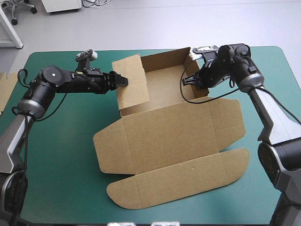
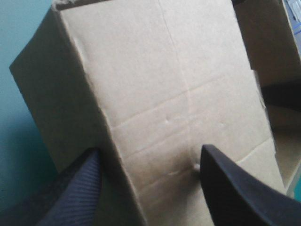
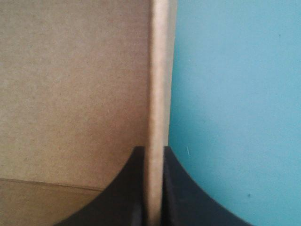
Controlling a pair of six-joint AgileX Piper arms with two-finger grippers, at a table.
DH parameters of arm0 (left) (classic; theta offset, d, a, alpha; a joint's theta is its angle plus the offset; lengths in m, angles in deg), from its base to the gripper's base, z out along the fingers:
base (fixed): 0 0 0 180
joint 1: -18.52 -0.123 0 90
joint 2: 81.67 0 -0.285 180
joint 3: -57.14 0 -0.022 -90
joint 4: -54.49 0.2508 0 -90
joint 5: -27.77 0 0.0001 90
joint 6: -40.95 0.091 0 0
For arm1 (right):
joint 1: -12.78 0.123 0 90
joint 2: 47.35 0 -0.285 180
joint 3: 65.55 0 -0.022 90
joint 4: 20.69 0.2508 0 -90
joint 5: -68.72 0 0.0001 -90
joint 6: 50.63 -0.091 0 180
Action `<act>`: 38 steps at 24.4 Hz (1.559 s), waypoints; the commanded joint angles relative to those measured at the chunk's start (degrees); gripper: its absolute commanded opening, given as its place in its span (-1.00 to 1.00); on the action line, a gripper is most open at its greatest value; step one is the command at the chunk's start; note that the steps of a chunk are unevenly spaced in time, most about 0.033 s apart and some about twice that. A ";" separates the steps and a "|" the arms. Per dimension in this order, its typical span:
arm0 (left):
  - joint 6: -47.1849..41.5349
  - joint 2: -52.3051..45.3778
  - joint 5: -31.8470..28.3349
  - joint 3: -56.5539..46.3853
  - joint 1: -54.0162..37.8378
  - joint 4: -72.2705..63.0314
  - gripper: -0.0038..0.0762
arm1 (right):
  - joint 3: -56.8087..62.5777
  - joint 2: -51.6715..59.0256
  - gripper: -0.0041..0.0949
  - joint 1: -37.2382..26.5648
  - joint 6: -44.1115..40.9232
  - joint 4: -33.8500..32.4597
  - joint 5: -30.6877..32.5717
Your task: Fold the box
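The brown box [image 1: 164,132] lies mid-table as an open tray, its walls raised at the far side and its lid flat toward the near edge. At the tray's left wall is my left gripper [image 1: 123,81]. In the left wrist view that gripper [image 2: 148,169] is open, its black fingers [image 2: 225,188] wide apart against the leaning wall panel [image 2: 164,70], one at the outer corner, one on the panel face. My right gripper [image 1: 190,80] is at the right wall. In the right wrist view this gripper [image 3: 154,155] is shut on the wall's edge [image 3: 157,70].
The flat lid and its rounded front flap [image 1: 188,181] reach toward the near edge of the teal-green cover [image 1: 61,165]. An edge of more brown board [image 1: 4,89] shows at the table's left edge.
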 commanded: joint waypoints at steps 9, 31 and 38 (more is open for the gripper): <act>-12.05 -2.32 -7.74 1.96 3.75 14.87 0.16 | -1.98 4.06 -0.91 2.27 -4.43 2.01 -5.75; -26.88 -2.21 -13.94 1.96 4.97 32.10 0.08 | -1.98 4.06 -0.91 4.93 -13.37 -7.02 -6.12; -26.88 -1.19 -13.14 2.18 7.11 36.33 0.08 | -1.98 3.48 -0.91 7.46 -14.29 -8.53 -6.59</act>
